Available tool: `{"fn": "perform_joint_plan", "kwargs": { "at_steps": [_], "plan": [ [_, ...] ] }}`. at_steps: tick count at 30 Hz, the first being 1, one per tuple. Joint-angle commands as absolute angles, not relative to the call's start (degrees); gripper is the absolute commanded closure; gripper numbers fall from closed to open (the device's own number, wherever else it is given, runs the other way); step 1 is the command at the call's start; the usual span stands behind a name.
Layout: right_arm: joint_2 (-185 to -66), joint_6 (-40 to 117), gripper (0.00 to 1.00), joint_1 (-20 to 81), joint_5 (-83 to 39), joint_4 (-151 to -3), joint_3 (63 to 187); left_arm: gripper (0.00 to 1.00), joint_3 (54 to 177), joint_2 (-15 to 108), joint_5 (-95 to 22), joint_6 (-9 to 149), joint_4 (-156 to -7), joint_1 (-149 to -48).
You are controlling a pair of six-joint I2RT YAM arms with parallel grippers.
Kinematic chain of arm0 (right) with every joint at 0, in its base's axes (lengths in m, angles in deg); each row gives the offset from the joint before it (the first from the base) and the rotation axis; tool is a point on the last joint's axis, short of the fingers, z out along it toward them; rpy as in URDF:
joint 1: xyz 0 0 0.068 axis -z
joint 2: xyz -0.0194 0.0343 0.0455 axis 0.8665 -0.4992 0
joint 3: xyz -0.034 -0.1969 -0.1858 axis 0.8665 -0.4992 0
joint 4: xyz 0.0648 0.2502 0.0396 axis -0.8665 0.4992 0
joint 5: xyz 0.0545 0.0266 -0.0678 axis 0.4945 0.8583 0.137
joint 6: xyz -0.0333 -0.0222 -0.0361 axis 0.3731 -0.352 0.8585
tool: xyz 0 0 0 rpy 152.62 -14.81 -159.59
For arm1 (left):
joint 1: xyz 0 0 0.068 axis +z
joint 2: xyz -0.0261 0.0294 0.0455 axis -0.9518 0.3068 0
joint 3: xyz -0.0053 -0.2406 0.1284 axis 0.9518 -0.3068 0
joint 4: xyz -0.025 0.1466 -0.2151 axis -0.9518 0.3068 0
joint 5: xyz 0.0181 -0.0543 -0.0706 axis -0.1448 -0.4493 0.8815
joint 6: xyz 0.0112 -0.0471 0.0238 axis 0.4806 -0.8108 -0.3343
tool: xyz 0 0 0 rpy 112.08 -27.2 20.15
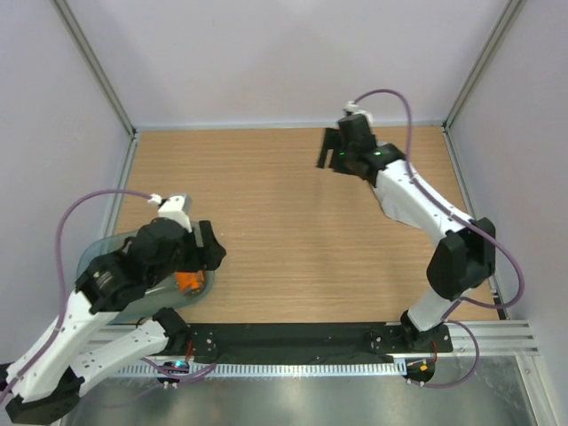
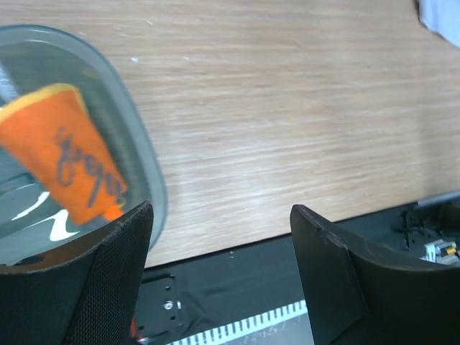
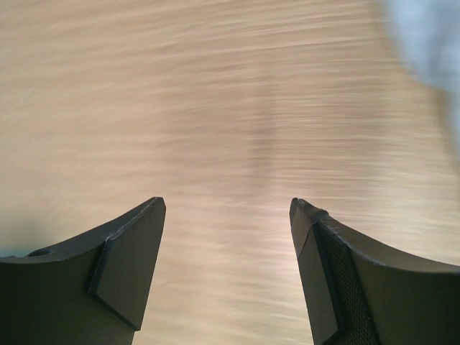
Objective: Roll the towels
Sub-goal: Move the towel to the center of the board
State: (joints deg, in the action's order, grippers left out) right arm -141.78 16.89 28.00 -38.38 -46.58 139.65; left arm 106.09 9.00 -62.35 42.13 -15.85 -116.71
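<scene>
One orange towel (image 2: pixel 65 151) is noted inside the translucent teal tub (image 2: pixel 144 165), at the near left of the wood-grain surface (image 1: pixel 293 222). Its long axis is seen running upper left to lower right in the left wrist view, with grey stitched script along it. The lower end is partly hidden by the left claw (image 2: pixel 221 208), which is held apart. The right claw (image 3: pixel 226 201) is likewise spread, over blurred surface. A pale patch (image 3: pixel 424 43) cannot be identified.

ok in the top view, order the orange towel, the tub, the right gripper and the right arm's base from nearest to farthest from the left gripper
1. orange towel and teal tub: both right by the left gripper, at the left; too close to call.
2. right gripper: far side, towards the right.
3. right arm's base: near edge, at the right.
</scene>
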Motion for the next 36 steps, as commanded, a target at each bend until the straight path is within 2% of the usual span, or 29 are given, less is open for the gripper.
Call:
{"fn": "perform_joint_plan", "kwargs": {
  "at_steps": [1,4,8,13,14,17,20,28,36],
  "plan": [
    [-135.87,18.40,0.23,38.55,-46.45,-42.33,132.71,0.22,103.98,12.54,-54.24,43.04,-26.65,-116.87],
    [-136.12,18.57,0.23,48.58,-45.93,-40.83,131.20,0.22,102.75,16.59,-51.78,43.03,-31.22,-116.87],
    [-142.27,20.68,0.31,55.29,-45.40,-38.99,134.35,0.22,103.88,22.74,-51.16,45.66,-32.72,-116.87],
    [-152.90,21.56,0.41,57.85,-47.24,-36.44,141.64,0.20,103.62,27.67,-50.11,48.65,-35.09,-116.78],
    [-154.22,21.56,0.47,58.11,-47.77,-35.91,142.79,0.20,103.10,28.45,-48.71,49.09,-36.40,-116.87],
    [-159.24,21.30,0.57,58.82,-49.53,-34.42,147.36,0.20,102.66,31.53,-47.21,51.03,-37.12,-116.70],
    [-162.58,21.38,0.61,59.00,-50.23,-33.36,149.74,0.20,101.87,33.21,-45.72,52.26,-38.25,-115.73],
    [-166.36,21.03,0.64,59.08,-50.67,-33.27,149.83,0.19,99.93,33.03,-37.37,54.37,-41.34,-109.84],
    [-167.94,19.98,0.65,59.08,-49.97,-35.73,145.70,0.20,98.88,32.86,-35.69,55.34,-41.60,-107.99]
  ]
}}
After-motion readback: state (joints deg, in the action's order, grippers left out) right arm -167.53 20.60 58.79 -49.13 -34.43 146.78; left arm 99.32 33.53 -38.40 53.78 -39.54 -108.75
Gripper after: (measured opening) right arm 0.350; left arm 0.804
